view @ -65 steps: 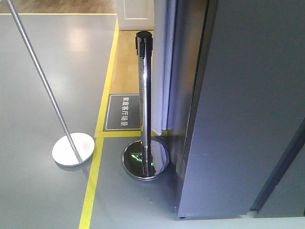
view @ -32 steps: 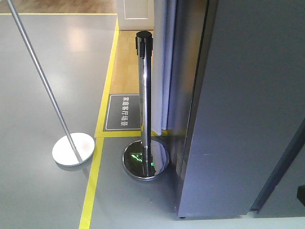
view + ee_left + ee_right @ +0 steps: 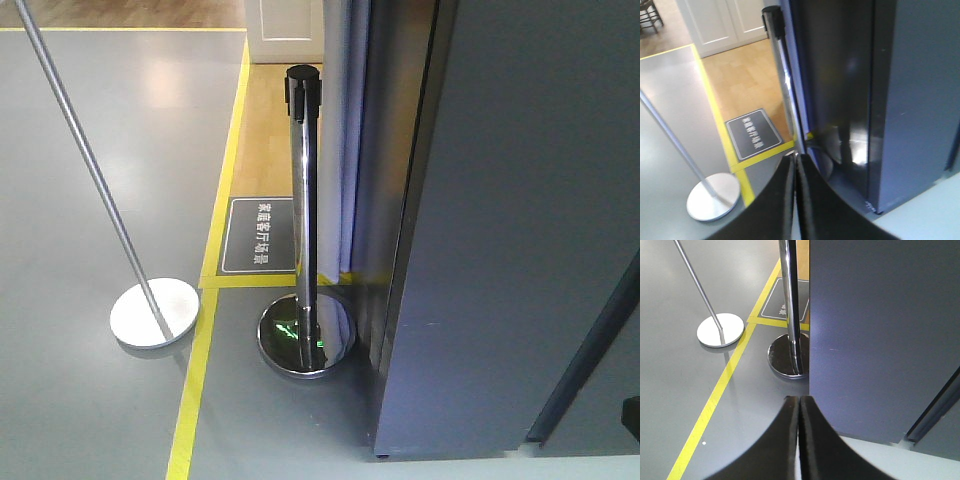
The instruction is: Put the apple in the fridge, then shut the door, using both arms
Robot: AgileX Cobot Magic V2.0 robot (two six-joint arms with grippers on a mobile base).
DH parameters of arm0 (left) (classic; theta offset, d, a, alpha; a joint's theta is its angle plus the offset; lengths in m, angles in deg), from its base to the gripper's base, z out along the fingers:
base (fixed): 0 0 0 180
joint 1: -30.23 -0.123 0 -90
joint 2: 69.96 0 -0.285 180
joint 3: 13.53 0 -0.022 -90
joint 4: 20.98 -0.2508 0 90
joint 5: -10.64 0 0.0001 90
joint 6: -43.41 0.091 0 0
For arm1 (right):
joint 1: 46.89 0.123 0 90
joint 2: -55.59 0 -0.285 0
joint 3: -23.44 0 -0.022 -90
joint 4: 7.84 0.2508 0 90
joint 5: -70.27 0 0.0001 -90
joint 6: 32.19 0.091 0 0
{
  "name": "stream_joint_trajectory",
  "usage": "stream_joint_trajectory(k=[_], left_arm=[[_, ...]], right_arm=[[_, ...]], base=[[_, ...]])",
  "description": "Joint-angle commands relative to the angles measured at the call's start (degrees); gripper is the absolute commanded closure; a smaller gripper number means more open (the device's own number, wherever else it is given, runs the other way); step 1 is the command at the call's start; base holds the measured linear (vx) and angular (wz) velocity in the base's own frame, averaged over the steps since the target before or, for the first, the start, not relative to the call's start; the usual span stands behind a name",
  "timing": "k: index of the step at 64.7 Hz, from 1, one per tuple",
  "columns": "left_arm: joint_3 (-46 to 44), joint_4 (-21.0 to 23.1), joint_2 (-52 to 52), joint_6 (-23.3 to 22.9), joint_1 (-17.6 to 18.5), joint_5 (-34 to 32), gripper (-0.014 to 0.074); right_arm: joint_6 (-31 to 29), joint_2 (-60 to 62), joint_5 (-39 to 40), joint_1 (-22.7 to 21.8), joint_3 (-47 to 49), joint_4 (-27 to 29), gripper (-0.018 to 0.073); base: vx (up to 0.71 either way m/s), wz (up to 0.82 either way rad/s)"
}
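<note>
The fridge (image 3: 510, 230) stands at right, a tall dark grey slab with a matte face, possibly doors shut. A chrome stanchion post (image 3: 304, 220) stands just beside it. Left gripper (image 3: 795, 195) and right gripper (image 3: 799, 435) are both pressed closed, empty.

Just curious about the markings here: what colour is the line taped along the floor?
Yellow. The floor line shows best in the exterior front-facing view, running past the chrome post's base.
</note>
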Motion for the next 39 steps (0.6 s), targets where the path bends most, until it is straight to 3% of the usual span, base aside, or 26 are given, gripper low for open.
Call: stream_joint_trajectory(k=[1,11,26,35,39], left_arm=[[-0.25,-0.35,0.93,-0.01,-3.88,-5.22,0.0601],[4.86,1.37,4.28,-0.01,-14.01,-12.87,0.0601],[15.77,11.89,9.07,-0.07,-27.30,-22.82,0.0601],[23.19,13.09,11.25,-0.23,-31.21,-30.17,0.0601],[23.19,12.61,12.59,-0.01,-31.60,-25.72,0.0601]], right_arm=[[-0.57,-0.34,3.56,-0.02,1.46,0.11,0.0568],[-0.57,-0.34,3.61,-0.02,1.46,0.10,0.0568],[-0.57,-0.34,3.61,-0.02,1.46,0.10,0.0568],[-0.57,-0.34,3.61,-0.02,1.46,0.10,0.0568],[-0.57,-0.34,3.61,-0.02,1.46,0.10,0.0568]], base=[[0.00,0.00],[0.00,0.00],[0.00,0.00],[0.00,0.00],[0.00,0.00]])
